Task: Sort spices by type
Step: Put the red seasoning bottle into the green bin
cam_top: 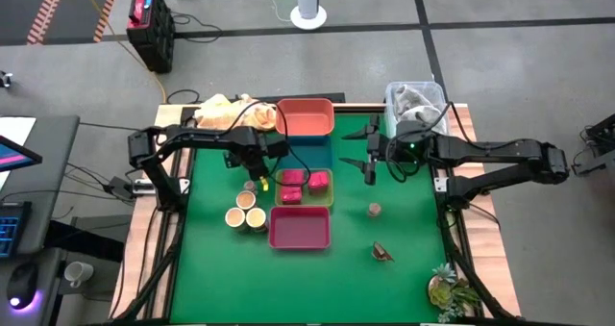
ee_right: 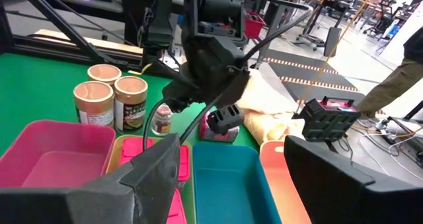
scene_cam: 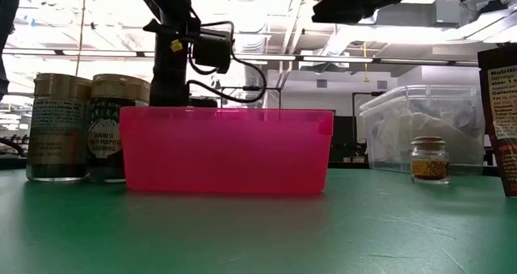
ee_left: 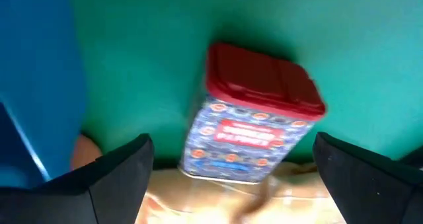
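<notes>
Open green tabletop (cam_top: 413, 230) lies toward the right edge, where a small jar (cam_top: 375, 209) and a dark brown piece (cam_top: 382, 252) sit. Four trays run from the back edge down the middle; the yellow-green tray (cam_top: 331, 197) holds magenta blocks (cam_top: 300, 183). Three tan tubs (cam_top: 245, 213) stand just left of the magenta tray (cam_top: 299, 228). The left gripper (cam_top: 258, 164) hangs spread wide around a red-lidded spice tin (ee_left: 254, 118), gripping nothing. The right gripper (cam_top: 368, 150) hovers parted and empty beside the blue tray (cam_top: 309, 153).

Red-lidded spice tin (ee_left: 254, 121) sits mid-frame on the green mat (ee_left: 152, 59), left gripper (ee_left: 231, 174) fingers spread wide either side, blue tray (ee_left: 33, 78) far left.
</notes>
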Motion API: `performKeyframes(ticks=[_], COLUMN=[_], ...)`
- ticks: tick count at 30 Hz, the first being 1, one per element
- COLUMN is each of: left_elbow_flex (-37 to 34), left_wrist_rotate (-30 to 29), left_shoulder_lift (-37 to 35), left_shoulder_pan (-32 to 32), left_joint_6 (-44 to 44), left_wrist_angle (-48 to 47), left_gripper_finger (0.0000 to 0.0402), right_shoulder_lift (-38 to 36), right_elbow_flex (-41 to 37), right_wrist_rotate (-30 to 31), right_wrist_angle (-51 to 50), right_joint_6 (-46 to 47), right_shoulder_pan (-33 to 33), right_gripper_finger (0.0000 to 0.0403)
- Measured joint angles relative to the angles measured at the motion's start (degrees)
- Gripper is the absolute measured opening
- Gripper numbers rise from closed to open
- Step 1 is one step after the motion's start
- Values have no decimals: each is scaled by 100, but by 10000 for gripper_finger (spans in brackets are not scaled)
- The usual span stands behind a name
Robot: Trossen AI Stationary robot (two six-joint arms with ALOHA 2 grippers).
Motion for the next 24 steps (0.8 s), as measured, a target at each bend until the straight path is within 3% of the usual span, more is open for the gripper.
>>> performKeyframes(ticks=[5, 12, 17, 24], left_elbow_flex=[-5, -396, -692, -872], left_wrist_rotate=[347, 355, 351, 390], left_shoulder_lift=[3, 30, 35, 35], left_shoulder_pan=[124, 362, 363, 471], left_joint_6=[836, 1500, 1697, 1606], left_wrist_angle=[-79, -115, 540, 557], left_gripper_finger=[393, 393, 393, 393], right_shoulder_lift=[0, 0, 0, 0], right_elbow_flex=[0, 0, 0, 0], right_wrist_rotate=[-2, -2, -2, -2], right_wrist_angle=[-1, -18, -20, -17], right_joint_6=[-2, -27, -31, -39], right_shoulder_pan=[0, 0, 0, 0], right_gripper_finger=[299, 299, 299, 299])
